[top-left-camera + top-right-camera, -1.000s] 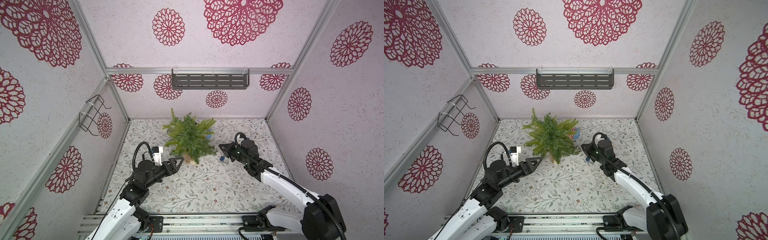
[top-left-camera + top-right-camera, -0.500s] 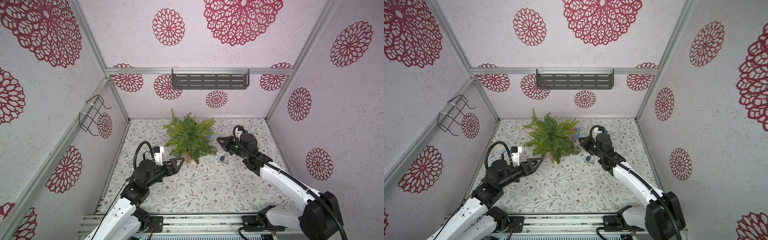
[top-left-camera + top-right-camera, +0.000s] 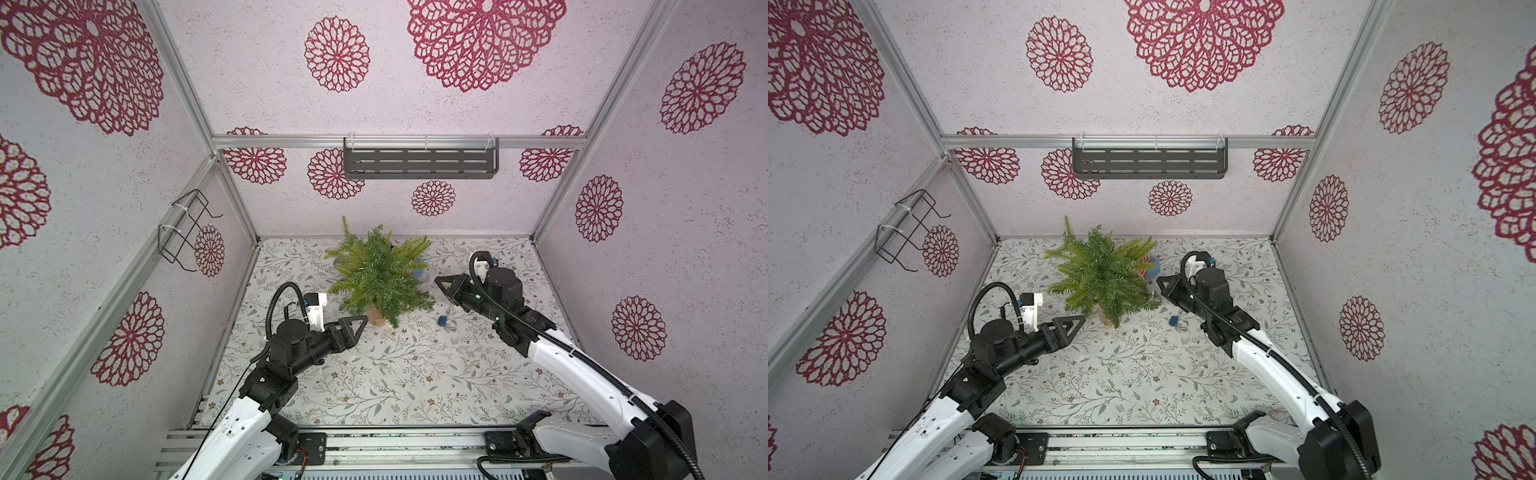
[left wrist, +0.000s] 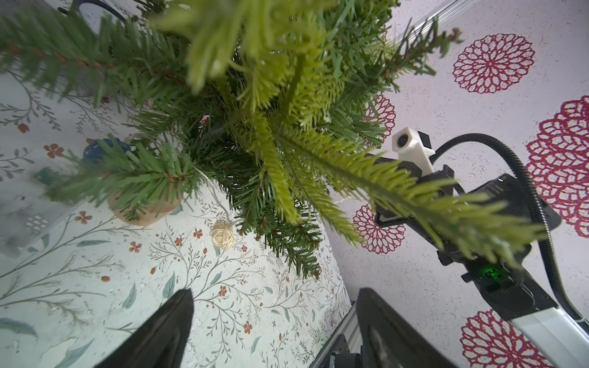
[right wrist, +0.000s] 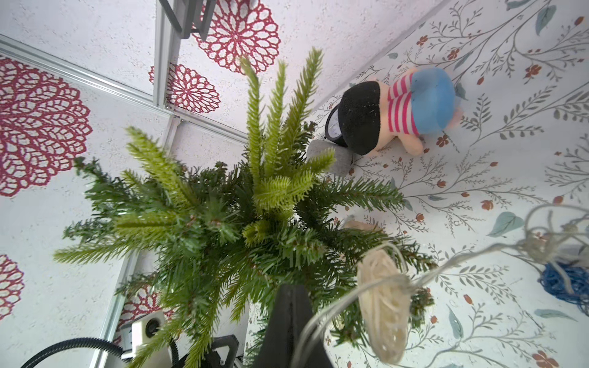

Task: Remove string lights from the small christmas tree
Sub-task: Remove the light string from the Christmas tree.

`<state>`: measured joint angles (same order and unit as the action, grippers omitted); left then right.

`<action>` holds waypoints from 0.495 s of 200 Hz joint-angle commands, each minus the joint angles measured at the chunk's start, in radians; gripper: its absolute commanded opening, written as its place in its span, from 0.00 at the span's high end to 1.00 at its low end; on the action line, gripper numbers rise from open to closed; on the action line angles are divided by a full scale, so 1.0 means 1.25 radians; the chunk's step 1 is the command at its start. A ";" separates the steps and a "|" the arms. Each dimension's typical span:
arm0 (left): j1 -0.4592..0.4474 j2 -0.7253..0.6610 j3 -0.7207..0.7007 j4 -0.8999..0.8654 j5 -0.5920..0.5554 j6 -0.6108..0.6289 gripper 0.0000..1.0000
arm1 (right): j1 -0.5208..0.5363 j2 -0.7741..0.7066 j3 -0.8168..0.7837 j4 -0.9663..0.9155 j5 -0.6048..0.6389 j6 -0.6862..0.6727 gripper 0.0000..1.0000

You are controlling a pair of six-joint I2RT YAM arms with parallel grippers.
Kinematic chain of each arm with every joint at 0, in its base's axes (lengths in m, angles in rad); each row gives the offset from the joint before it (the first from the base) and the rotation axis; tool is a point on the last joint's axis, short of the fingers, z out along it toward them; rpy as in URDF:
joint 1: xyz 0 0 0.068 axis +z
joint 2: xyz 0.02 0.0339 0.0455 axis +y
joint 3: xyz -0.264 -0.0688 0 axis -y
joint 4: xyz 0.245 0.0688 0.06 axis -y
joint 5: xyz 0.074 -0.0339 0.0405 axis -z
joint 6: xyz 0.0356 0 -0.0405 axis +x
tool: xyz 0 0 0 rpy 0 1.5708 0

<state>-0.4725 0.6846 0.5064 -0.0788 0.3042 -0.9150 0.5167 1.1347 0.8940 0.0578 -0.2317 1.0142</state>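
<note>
Evidently the job is only partly done. The small green artificial Christmas tree stands upright on the floral-print table, its tan trunk base down and its tip pointing straight up, so its long axis is vertical.

The right gripper sits just beside the foliage on the robot's right. Its jaws are clenched, and in the right wrist view the string lights, a thin clear wire carrying small woven cream and blue balls, seem pinched at its tip. I judge this grip is meant to draw the strand sideways, clear of the needles.

From there the wire trails down and away to a blue ball lying on the table, near the trunk. Part of the strand hangs under the lowest branches, where a cream ball dangles just above the table. Overall, the strand runs roughly outward from the trunk toward the robot's right.

The left gripper hovers well above the table beside the tree with jaws released and empty, probably to brace the tree or catch the dangling part.
</note>
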 commanded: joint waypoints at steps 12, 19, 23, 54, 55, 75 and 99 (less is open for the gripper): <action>-0.005 -0.004 0.029 -0.008 -0.010 -0.002 0.16 | 0.009 -0.052 -0.015 -0.012 -0.024 -0.037 1.00; -0.005 -0.001 0.030 -0.008 -0.009 -0.002 0.16 | 0.010 -0.058 -0.019 -0.016 -0.025 -0.040 1.00; -0.005 0.001 0.031 -0.009 -0.010 -0.002 0.16 | 0.010 -0.061 -0.021 -0.018 -0.026 -0.042 1.00; -0.005 0.009 0.034 -0.008 -0.009 -0.002 0.16 | 0.012 -0.078 -0.040 -0.027 -0.026 -0.048 1.00; -0.005 0.009 0.034 -0.008 -0.009 -0.002 0.16 | 0.012 -0.077 -0.041 -0.027 -0.026 -0.048 1.00; -0.006 0.008 0.035 -0.010 -0.008 0.001 0.16 | 0.016 -0.077 -0.043 -0.029 -0.028 -0.054 1.00; -0.005 0.011 0.039 -0.018 -0.007 0.002 0.16 | 0.022 -0.069 -0.032 -0.030 -0.037 -0.066 1.00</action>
<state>-0.4725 0.6956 0.5251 -0.0937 0.3000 -0.9161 0.5323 1.0641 0.8318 0.0063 -0.2619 0.9707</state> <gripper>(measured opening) 0.844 0.047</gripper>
